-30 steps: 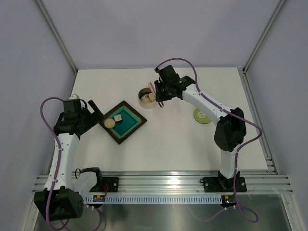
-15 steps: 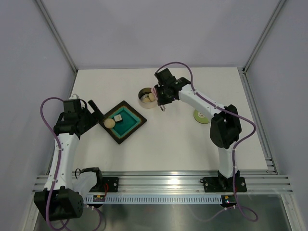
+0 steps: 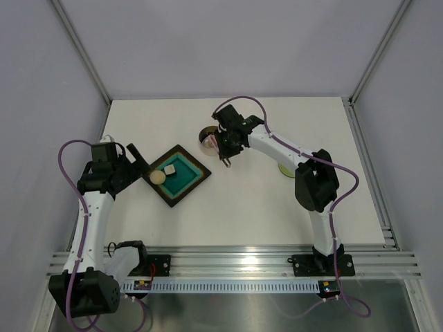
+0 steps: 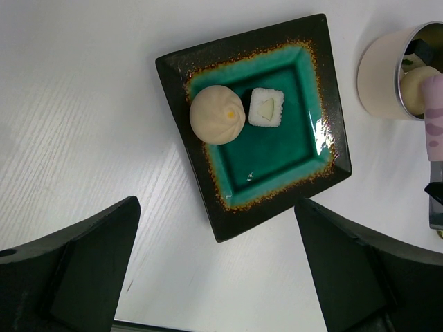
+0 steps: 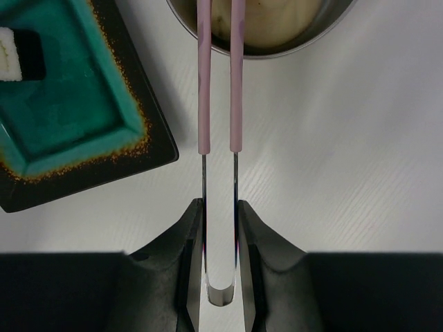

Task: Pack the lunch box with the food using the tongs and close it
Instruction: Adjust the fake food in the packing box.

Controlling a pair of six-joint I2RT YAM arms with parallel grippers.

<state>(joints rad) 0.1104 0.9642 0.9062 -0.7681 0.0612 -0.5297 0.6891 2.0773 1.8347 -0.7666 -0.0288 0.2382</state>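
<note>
The steel lunch box (image 3: 205,135) stands behind the tray, with beige food (image 5: 270,17) inside it. My right gripper (image 5: 220,228) is shut on the pink tongs (image 5: 220,104), whose two arms reach over the tin's rim (image 5: 325,24); their tips are cut off by the top of the right wrist view. On the dark tray (image 4: 325,104) lie a dough ball (image 4: 216,114) and a pale cube (image 4: 266,107). My left gripper (image 4: 218,277) hangs open just off the tray's left corner, with nothing in it. The green lid (image 3: 283,169) lies to the right, partly under my right arm.
The tray (image 3: 178,174) lies to the left of the tin and close to it. Grey walls enclose the table on three sides, and a metal rail (image 3: 235,259) runs along the near edge.
My right wrist has swung left and a little nearer, carrying the tongs across the tin toward the tray. The left arm has not moved.
</note>
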